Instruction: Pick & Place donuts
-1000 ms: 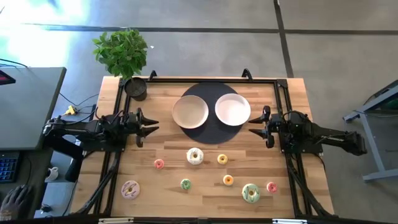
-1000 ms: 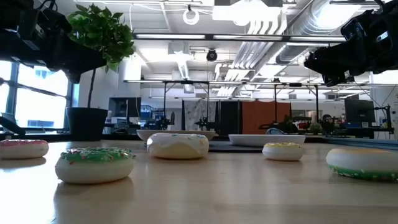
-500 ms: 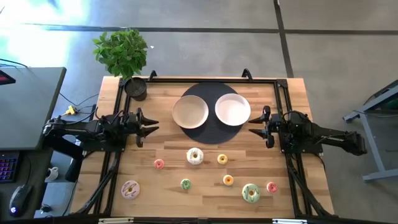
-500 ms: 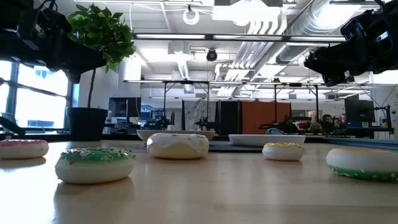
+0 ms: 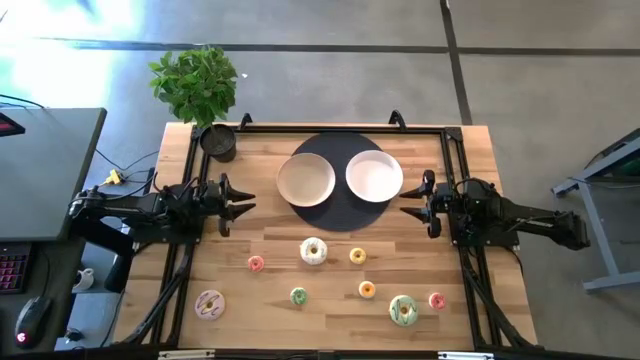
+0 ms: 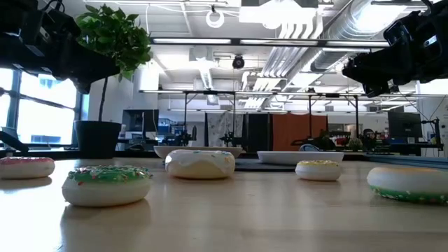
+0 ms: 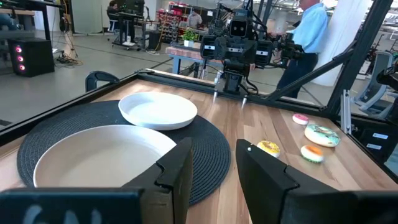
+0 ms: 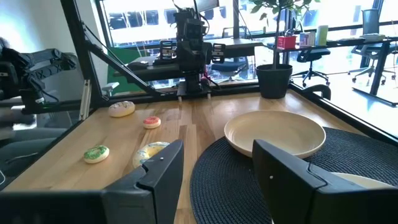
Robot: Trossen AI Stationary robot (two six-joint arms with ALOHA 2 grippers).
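Both grippers, left [image 5: 232,204] and right [image 5: 418,202], hover partly open beside the mat [image 5: 337,216]; the donuts [image 5: 314,251] lie scattered nearer the front edge. From the left wrist, fingers [image 7: 176,172] gape a little. Better descend centred over one ring; which goes first seems unclear.

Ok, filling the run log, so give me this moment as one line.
left gripper: open, idle at left edge | right gripper: open, idle at right edge | donuts: all on table | plates: hold no donuts
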